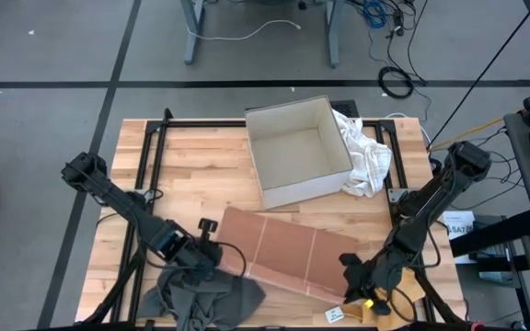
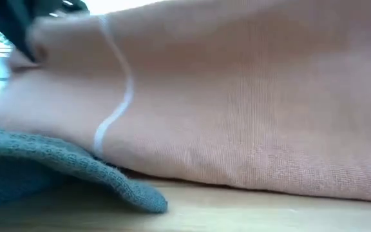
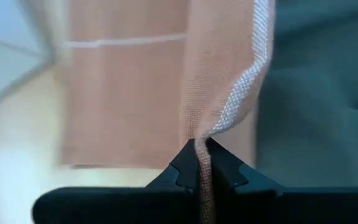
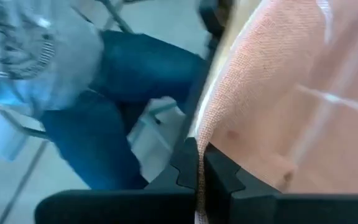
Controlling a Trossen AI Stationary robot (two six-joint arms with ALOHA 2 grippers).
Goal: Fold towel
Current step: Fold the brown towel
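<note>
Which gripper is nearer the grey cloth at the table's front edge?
Left. The left gripper grips the pink towel right above the grey cloth; the right gripper grips the towel's opposite corner, far across.

— Which towel is it?
— The salmon-pink woven cloth towel with thin white stripes point(image 1: 288, 253), spread across the near half of the wooden table.
— Flat?
— Mostly. It lies as a long rectangle, slanted, with its left end toward the table's middle and its right end toward the near edge. Its near-left corner is lifted off the surface, the white-stitched hem point(image 3: 238, 99) curling upward there.
— And the far-right end?
— That edge point(image 4: 229, 118) is raised as well, its weave gathered and taut.
</note>
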